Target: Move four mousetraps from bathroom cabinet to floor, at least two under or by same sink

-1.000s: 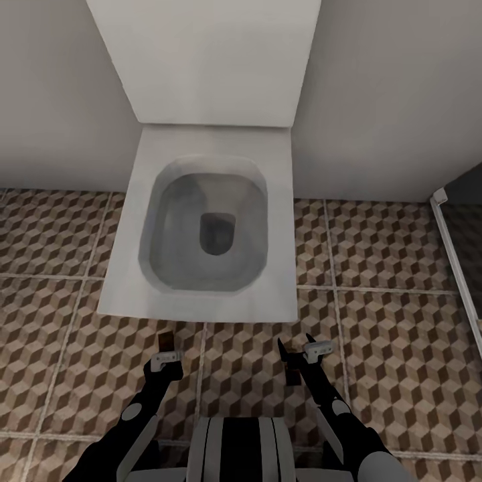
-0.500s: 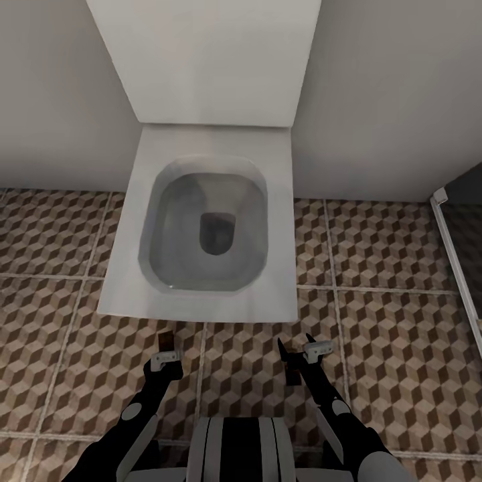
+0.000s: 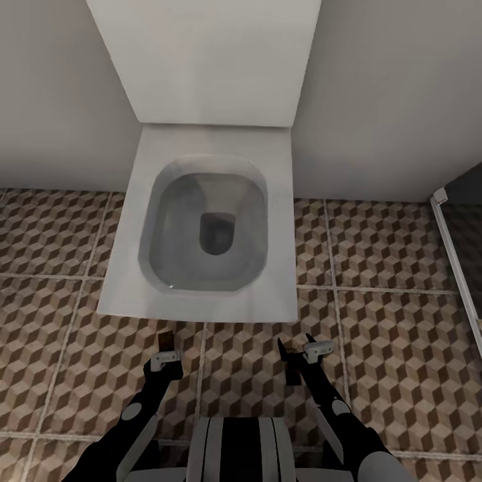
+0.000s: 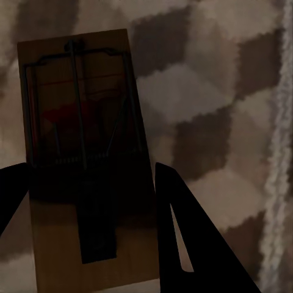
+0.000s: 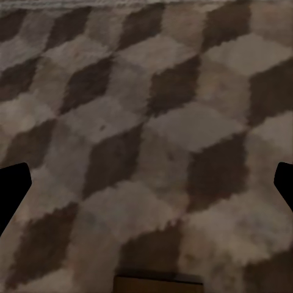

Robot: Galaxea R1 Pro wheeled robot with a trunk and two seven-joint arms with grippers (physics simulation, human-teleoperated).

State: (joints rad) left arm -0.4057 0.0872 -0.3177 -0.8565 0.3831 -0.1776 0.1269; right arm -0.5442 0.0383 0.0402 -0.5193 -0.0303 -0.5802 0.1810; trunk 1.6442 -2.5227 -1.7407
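In the left wrist view a mousetrap [image 4: 85,165] lies flat on the cube-patterned bathroom floor [image 4: 207,122], its long axis along the fingers, bail end away from the camera. The left gripper [image 4: 85,195] straddles it, jaws spread, grip uncertain. The right gripper [image 5: 146,189] hangs wide open over tile. At 12 o'clock stands a white toilet [image 3: 207,227] against the wall [image 3: 388,100].

mousetrap [image 4: 85,165] perhaps cut off below
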